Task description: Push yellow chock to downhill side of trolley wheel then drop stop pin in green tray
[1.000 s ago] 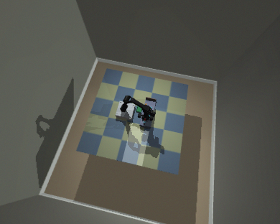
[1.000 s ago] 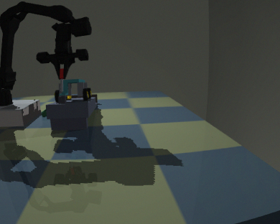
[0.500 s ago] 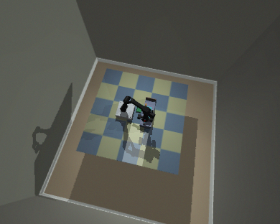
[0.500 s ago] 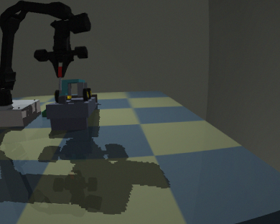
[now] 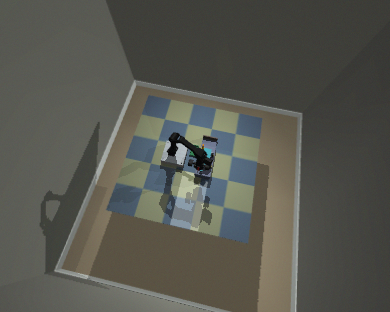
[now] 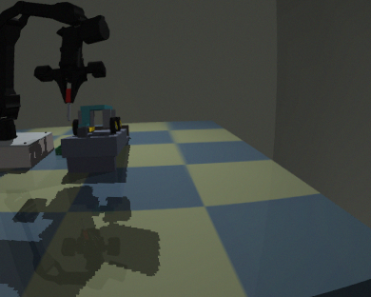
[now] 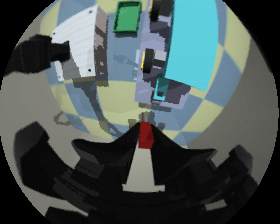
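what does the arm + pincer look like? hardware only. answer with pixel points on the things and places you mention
Arm (image 6: 44,10): matte black all over, chunky angular links, fat rounded joint housing near the wrist. Pincer (image 6: 68,101) (image 7: 144,125): also black, two wedge-shaped fingers tapering to narrow tips, blocky dark lobe out to each side. No cables or lettering that I can make out.

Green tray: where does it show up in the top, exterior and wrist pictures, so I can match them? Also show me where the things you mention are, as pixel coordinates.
Top: near the centre, the green tray (image 5: 193,151) (image 6: 58,150) (image 7: 128,18) lies between the arm's base and the ramp (image 5: 210,144) (image 6: 90,147) (image 7: 142,93).
Exterior: left of centre, a small green piece between base and ramp.
Wrist: top edge, just left of centre, most fully seen.
Shared landmark: the white base (image 5: 169,160) (image 6: 41,139) (image 7: 88,31).
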{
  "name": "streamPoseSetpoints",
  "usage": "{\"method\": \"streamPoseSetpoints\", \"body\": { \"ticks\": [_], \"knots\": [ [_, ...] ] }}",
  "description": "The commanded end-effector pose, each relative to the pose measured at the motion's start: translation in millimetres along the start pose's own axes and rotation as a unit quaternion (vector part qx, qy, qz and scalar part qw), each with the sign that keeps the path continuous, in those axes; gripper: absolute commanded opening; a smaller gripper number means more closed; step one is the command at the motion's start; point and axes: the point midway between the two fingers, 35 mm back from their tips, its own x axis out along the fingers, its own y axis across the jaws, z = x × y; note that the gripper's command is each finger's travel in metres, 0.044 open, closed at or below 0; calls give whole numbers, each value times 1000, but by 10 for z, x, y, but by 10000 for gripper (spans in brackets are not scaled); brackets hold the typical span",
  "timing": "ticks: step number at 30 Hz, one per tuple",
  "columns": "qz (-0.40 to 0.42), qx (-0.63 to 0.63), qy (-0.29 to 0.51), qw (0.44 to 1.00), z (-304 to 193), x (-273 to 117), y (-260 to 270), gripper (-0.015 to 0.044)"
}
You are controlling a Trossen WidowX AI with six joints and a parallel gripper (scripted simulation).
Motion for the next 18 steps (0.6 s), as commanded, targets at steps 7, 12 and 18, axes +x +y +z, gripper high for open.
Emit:
{"method": "streamPoseSetpoints", "body": {
  "ticks": [7, 12, 18],
  "knots": [
    [0, -2, -1, 1000, 3, 15, 328, 0],
    [1, -2, -1, 1000, 6, 24, 504, 0],
    [1, -2, -1, 1000, 16, 28, 572, 0]
  ]
}}
